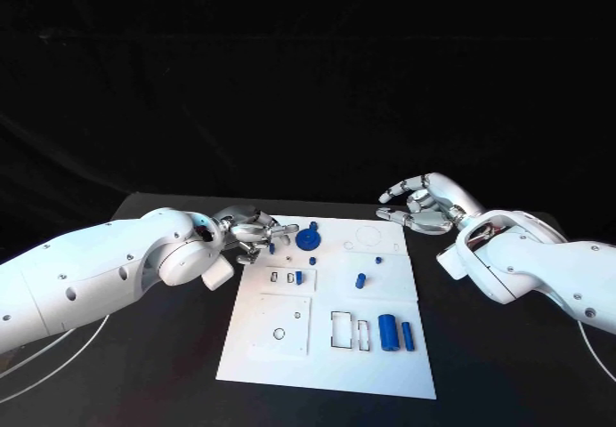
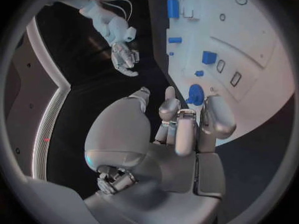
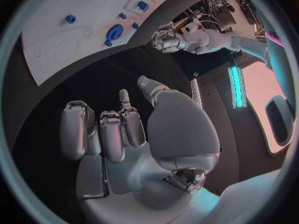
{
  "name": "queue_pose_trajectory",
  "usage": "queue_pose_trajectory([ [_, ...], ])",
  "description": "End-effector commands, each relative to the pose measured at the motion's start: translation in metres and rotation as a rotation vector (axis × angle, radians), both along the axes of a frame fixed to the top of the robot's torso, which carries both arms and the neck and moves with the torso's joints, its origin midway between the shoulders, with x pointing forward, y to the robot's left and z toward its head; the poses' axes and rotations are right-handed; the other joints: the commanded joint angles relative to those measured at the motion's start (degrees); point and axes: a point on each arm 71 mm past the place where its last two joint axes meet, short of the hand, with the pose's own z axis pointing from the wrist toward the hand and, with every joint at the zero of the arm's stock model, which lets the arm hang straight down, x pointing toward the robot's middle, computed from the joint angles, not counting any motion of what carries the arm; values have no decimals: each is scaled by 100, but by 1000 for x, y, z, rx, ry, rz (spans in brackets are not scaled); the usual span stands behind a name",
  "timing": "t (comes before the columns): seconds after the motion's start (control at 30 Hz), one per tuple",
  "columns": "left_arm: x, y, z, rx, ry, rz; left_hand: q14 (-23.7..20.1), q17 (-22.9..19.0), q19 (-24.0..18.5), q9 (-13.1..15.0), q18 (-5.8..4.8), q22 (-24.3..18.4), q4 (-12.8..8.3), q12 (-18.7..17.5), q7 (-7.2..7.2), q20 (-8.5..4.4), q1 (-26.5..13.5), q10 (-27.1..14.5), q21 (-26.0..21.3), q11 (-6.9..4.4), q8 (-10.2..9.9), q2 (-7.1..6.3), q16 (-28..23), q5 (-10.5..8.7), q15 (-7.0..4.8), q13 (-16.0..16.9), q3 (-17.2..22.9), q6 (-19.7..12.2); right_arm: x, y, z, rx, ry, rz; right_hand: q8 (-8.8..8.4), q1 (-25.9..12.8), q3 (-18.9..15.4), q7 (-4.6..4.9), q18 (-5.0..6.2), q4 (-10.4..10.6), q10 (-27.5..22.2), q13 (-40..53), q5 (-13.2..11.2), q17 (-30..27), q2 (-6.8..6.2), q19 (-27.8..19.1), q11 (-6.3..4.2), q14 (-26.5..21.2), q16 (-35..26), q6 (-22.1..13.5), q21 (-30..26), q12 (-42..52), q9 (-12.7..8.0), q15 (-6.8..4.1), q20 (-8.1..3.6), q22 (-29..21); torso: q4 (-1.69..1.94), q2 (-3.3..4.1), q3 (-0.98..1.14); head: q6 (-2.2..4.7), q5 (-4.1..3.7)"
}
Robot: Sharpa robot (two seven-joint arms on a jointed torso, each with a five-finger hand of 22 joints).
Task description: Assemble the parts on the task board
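The white task board (image 1: 328, 356) lies in the middle of the black table. A round blue wheel-like part (image 1: 308, 240) sits near its far left corner. My left hand (image 1: 253, 237) hovers at that corner, fingers apart and empty, fingertips just short of the wheel (image 2: 195, 93). In the left wrist view my left hand (image 2: 184, 129) reaches toward the board (image 2: 255, 99). My right hand (image 1: 421, 205) hangs past the board's far right corner, loosely cupped and holding nothing. Two blue cylinders (image 1: 395, 334) lie near the board's near right side. A short blue peg (image 1: 360, 281) lies mid-board.
Small blue studs (image 1: 379, 260) stand on the far half of the board, and rectangular slots (image 1: 346, 329) are cut into its near half. Black table (image 1: 488, 374) surrounds the board. The right wrist view shows the board (image 3: 56, 45), the wheel (image 3: 114, 33) and my left hand (image 3: 167, 37).
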Motion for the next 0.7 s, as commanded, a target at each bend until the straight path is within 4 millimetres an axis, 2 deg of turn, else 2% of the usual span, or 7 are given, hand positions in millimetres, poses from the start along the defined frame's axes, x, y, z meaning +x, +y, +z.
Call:
queue_pose_trajectory([
  [0.03,-1,-3,-6,303,69,-111,498,1161,55,90,-76,-8,7,-187,20,-13,-102,-244,20,4,118,3,38,-37,-42,-310,-125,-153,1,-5,-1,21,26,-1,26,34,-30,3,40,19,-12,546,38,859,-18,1,-19,458,-18,35,6,-21,11,-4,-22,411,10,-42,32,-38,7],
  [0.13,3,-8,-3,359,59,-128,519,1241,34,122,-51,-144,5,-276,22,-18,-89,-349,-48,5,160,75,69,-32,-42,-446,-133,-206,3,-8,-1,18,29,-13,26,34,-30,3,40,19,-12,546,38,859,-18,1,-19,458,-18,35,6,-21,11,-4,-22,411,14,-48,37,-59,1],
  [0.2,7,-13,-1,407,47,-146,567,1415,-13,151,-8,-402,1,-444,32,-19,7,-532,-185,17,190,193,137,-28,-39,-686,-84,-296,3,-10,-1,14,31,-20,28,34,-36,2,41,21,-12,546,52,854,-22,-2,-20,457,-20,33,1,-22,14,-5,-23,407,12,-50,41,-77,-4],
  [0.27,9,-18,0,443,34,-159,592,1505,35,176,-18,-354,-1,-433,38,-20,59,-527,-166,18,225,248,173,-25,-35,-672,-62,-335,4,-12,-1,12,33,-24,28,34,-36,2,41,21,-12,546,52,854,-22,-2,-20,457,-20,33,1,-22,14,-5,-23,407,4,-48,44,-88,6],
  [0.47,15,-30,4,560,-9,-201,592,1505,157,217,-60,-129,5,-247,31,-24,45,-347,-49,12,297,260,173,-29,-38,-434,-96,-347,4,-15,-3,2,41,-37,26,31,-47,2,44,25,-15,541,65,842,-35,-8,-21,454,-24,23,-11,-27,16,-7,-24,398,7,-36,35,-114,-7],
  [0.6,20,-37,4,611,-16,-224,592,1505,191,242,-70,-82,8,-196,23,-28,-106,-312,-27,7,343,257,173,-32,-41,-392,-199,-353,5,-17,-3,-4,44,-44,27,29,-52,1,46,26,-14,542,72,828,-38,-13,-21,451,-29,21,-18,-26,18,-7,-25,392,20,-41,35,-143,-14],
  [0.7,22,-41,4,631,-16,-237,592,1505,201,255,-74,-64,7,-179,18,-30,-172,-305,-19,4,366,255,173,-33,-44,-379,-252,-354,5,-18,-3,-6,44,-47,28,29,-58,1,48,31,-15,538,89,820,-42,-19,-22,449,-32,18,-30,-29,21,-8,-26,384,14,-40,29,-152,-5],
])
